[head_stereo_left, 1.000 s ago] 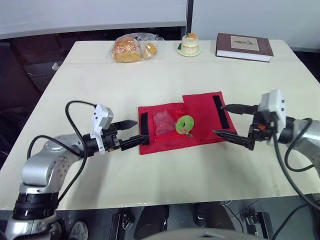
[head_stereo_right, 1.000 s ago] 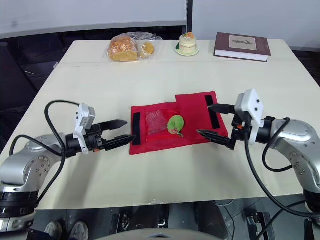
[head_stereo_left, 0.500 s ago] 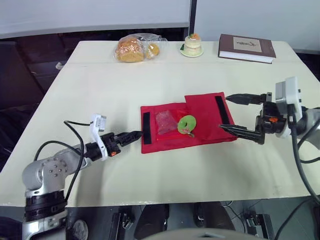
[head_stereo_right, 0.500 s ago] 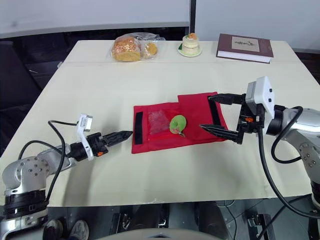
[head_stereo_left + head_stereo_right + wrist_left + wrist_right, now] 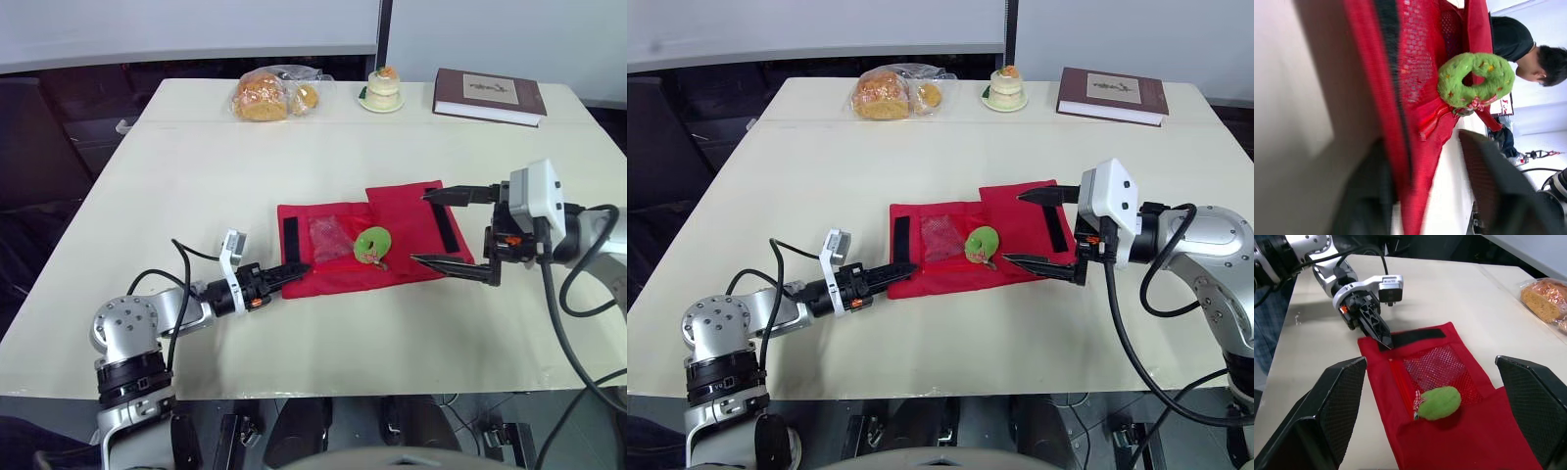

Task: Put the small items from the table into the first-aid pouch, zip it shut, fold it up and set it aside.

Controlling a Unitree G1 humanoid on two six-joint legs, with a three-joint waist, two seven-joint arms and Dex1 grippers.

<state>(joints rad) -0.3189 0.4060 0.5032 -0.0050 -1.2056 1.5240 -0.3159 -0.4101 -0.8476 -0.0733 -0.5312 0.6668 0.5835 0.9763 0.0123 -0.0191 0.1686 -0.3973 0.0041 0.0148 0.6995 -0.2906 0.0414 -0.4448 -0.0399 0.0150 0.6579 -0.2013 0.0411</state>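
Right gripper [image 5: 421, 227] gapes wide, empty, over the red first-aid pouch's [image 5: 333, 274] 3 o'clock end; left gripper [image 5: 300, 268] meets its 9 o'clock edge, closure unclear.

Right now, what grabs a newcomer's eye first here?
The red pouch lies open mid-table with a green wreath on it. The right gripper is spread wide at the pouch's right end, and the left gripper is at its left end. Along the far edge sit a bread bag, a small cake and a book.
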